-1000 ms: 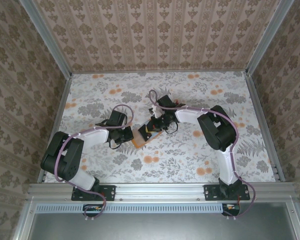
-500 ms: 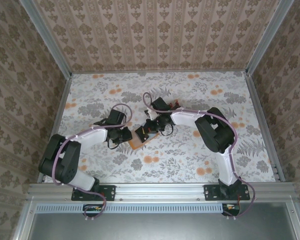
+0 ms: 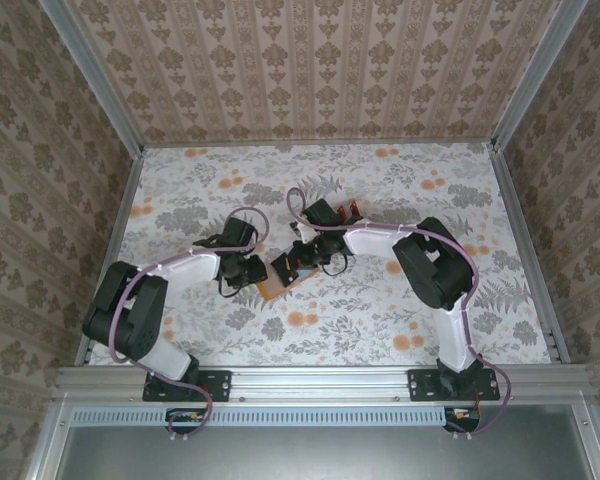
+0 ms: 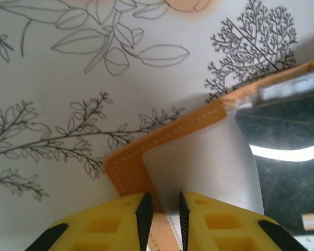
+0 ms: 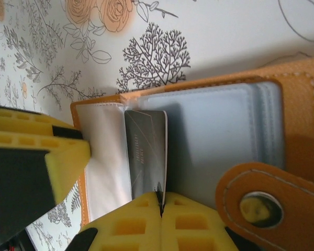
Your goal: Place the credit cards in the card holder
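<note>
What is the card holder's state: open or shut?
Open: the card holder lies spread, its inner sleeves exposed, a dark card partly in, snap tab undone.

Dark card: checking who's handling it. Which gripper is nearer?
Right. The right gripper has jaws shut on the dark card; the left gripper is at a sleeve edge of the card holder.

The table [image 4: 68,63] has a white surface printed with grey leaves, fine branching sprigs and orange blooms, and it spreads out beyond both sets of jaws. Directly on it lies the orange card holder [image 4: 126,166], opened out between the two sets. Its stitched corner reaches in between the left gripper's [image 4: 162,212] jaws, and its snap tab [image 5: 261,204] sits just beside the right gripper's [image 5: 160,201] jaws.
</note>
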`<state>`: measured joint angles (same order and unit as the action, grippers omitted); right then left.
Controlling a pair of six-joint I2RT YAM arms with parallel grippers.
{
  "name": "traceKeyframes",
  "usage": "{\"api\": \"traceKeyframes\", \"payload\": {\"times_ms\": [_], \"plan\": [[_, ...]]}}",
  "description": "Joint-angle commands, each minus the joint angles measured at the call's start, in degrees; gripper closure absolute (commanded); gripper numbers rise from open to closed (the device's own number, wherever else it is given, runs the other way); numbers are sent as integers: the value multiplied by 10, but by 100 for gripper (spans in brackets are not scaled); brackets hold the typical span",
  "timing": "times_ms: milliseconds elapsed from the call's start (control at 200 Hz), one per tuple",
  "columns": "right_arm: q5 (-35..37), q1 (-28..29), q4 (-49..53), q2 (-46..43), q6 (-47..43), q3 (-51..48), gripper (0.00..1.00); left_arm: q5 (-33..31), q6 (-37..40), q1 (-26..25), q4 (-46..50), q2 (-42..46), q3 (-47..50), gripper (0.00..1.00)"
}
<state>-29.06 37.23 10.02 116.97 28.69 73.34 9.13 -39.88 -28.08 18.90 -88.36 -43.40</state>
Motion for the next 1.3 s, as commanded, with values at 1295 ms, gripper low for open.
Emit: {"api": "traceKeyframes", "payload": {"times_ms": [1295], "plan": [[-197, -39, -64, 50, 56, -34, 97, -35, -15, -4, 15, 5, 45, 95]]}}
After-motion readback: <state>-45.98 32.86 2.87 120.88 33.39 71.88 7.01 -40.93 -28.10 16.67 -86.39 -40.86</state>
